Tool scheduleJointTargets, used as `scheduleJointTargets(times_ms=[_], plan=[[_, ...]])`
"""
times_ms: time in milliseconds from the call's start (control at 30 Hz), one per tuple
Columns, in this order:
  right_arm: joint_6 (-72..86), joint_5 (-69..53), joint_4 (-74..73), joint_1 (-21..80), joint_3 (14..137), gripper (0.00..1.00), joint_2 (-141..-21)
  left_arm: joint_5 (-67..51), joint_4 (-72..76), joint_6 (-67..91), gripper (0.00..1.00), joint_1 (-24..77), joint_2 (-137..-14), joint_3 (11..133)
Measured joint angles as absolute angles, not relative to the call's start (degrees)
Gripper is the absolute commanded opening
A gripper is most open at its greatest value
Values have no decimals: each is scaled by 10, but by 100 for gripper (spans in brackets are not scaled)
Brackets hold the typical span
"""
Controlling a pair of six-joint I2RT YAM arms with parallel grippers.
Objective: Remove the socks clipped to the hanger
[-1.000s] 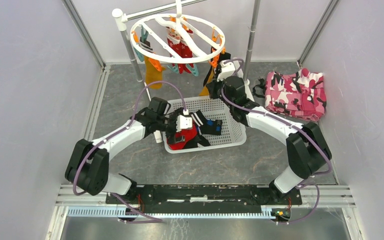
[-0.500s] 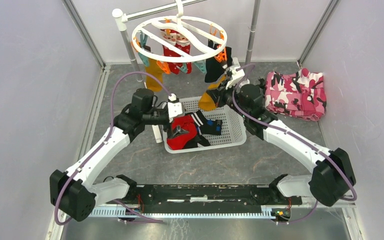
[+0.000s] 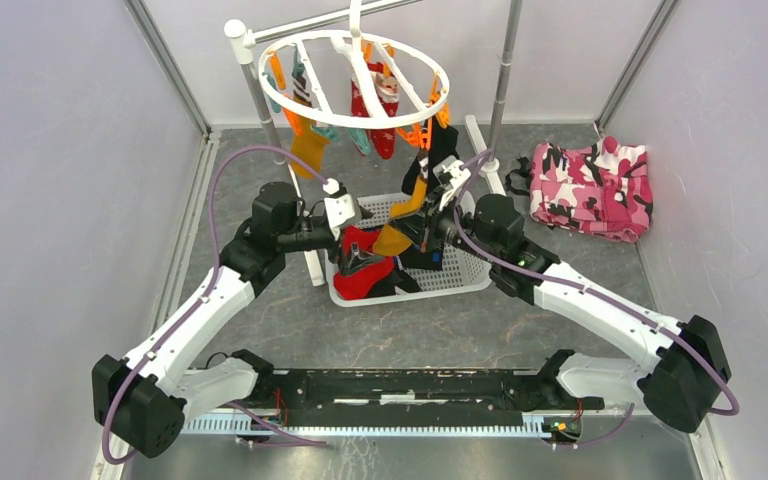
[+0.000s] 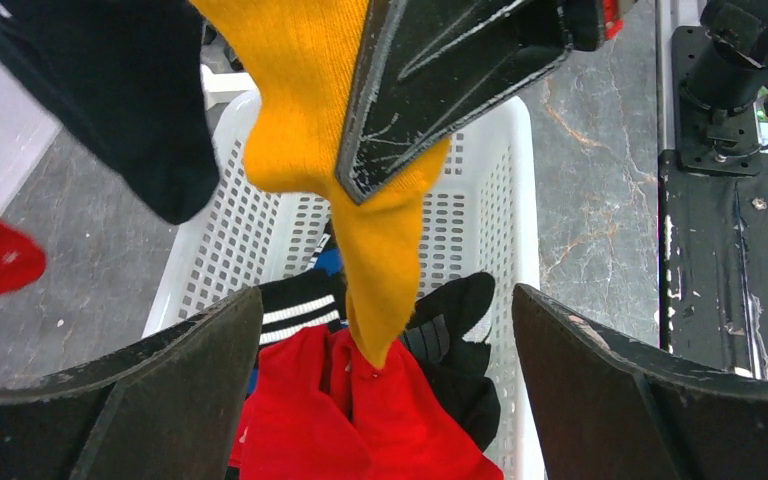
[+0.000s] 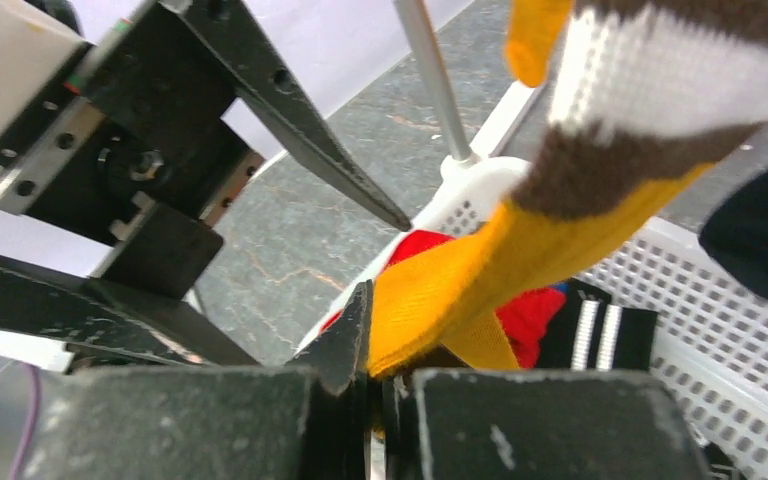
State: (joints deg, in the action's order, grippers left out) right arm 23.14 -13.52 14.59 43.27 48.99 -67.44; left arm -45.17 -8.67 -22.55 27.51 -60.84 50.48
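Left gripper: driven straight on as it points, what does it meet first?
Likely the mustard-yellow sock pinched by the right gripper, dangling between the left gripper's open fingers; beyond it, the red sock in the white perforated basket. Depth unclear.

The grey marbled desk point(image 3: 410, 335) carries a white perforated basket point(image 3: 460, 265) near its middle and, far right, apparently folded pink camouflage cloth point(image 3: 590, 190).

Robot lab cell, bare white wall point(image 3: 60, 200) left of my left claw point(image 3: 358, 222), aluminium frame posts point(image 3: 168, 65) behind, my arms point(image 3: 210, 300) bolted to the desk point(image 3: 580, 150)
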Motion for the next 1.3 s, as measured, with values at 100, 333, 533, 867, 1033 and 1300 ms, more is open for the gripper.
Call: scheduleJointTargets(times_ms=[100, 333, 533, 867, 1033, 1300], plan=[[243, -142, 145, 448, 501, 4, -677, -452, -84, -226, 100, 275, -604, 502], [270, -152, 155, 491, 544, 5, -710, -450, -71, -226, 96, 275, -603, 501], [286, -161, 162, 499, 551, 22, -714, -430, -68, -229, 60, 275, -599, 492], [286, -159, 133, 486, 553, 72, -703, -404, -72, -220, 2, 275, -572, 486], [281, -194, 114, 414, 557, 78, -671, -410, -71, -180, 2, 275, -557, 486], [287, -286, 118, 308, 605, 81, -655, -492, -68, -62, 2, 275, -560, 486]])
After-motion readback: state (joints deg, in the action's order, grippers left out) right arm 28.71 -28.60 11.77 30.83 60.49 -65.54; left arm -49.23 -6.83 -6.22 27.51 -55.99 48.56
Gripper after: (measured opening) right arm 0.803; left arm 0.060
